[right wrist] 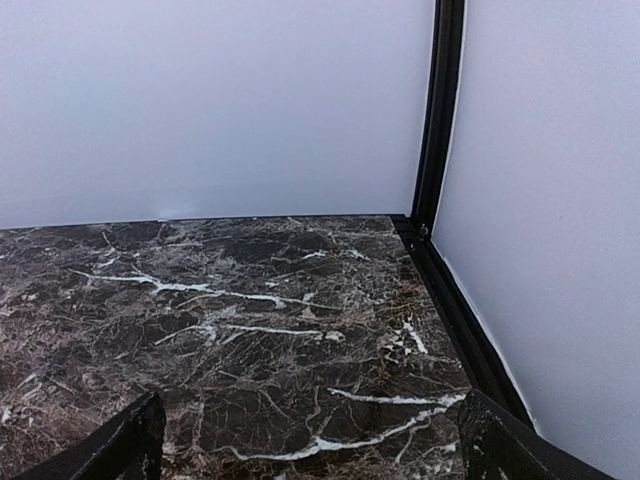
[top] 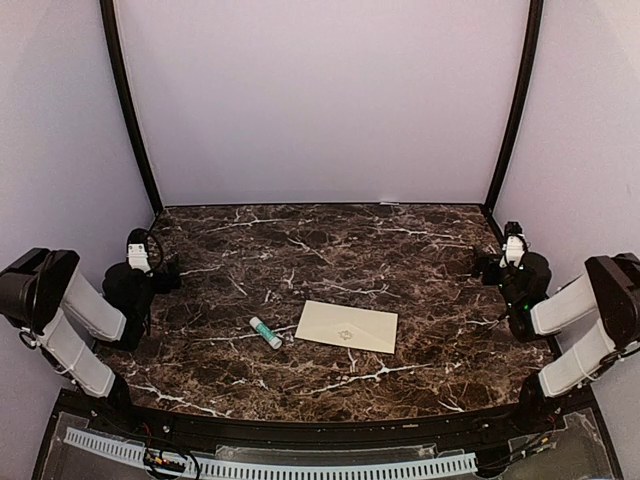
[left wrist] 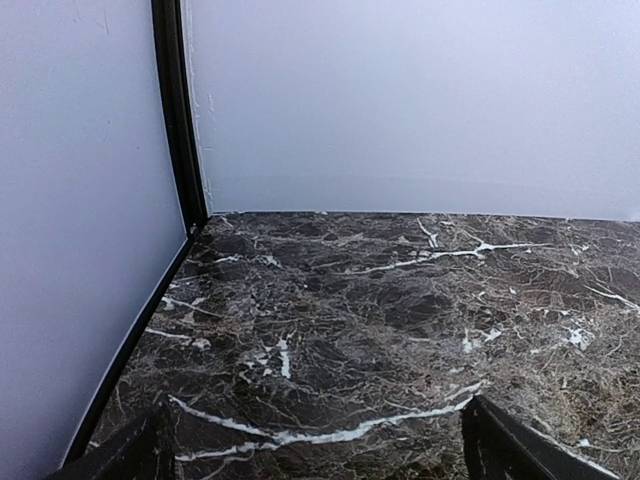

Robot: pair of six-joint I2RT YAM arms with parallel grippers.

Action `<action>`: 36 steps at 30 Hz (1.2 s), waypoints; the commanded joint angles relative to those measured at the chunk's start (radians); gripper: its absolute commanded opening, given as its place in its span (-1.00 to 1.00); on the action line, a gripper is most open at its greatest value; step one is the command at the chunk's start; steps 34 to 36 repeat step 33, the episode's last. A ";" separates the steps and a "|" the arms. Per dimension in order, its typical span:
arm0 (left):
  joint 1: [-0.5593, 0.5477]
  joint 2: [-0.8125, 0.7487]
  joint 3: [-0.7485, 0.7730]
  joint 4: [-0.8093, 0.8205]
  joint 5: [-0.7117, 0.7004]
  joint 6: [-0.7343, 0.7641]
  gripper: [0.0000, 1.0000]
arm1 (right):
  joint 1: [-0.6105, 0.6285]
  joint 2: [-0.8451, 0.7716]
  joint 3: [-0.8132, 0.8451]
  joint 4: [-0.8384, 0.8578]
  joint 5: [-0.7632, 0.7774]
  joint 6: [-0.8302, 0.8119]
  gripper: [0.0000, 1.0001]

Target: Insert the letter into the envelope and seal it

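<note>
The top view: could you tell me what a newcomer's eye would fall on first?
The pale cream envelope stands out most, lying flat near the middle of the dark marble table. Just left of it lies a small white-and-green glue stick. The left gripper and right gripper sit open at the table's side edges, away from both.

Dark marble table [right wrist: 250, 320] veined in white, running back to pale walls [right wrist: 200, 100] and a black corner post [right wrist: 440, 110] (upright, at the right). Low in frame, right gripper [right wrist: 315, 455] spread wide, black fingertips [right wrist: 135, 440] in each bottom corner, marble showing between.
</note>
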 commanded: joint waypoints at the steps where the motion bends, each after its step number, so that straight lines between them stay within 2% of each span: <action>1: 0.007 0.007 -0.002 0.071 0.019 -0.004 0.98 | -0.004 0.050 -0.030 0.157 -0.022 -0.010 0.97; 4: 0.007 0.009 0.008 0.058 0.013 -0.004 0.98 | -0.005 0.111 -0.040 0.250 -0.032 -0.010 0.97; 36: 0.007 0.010 0.028 0.020 -0.014 -0.014 0.98 | -0.006 0.108 -0.032 0.220 -0.025 -0.010 0.97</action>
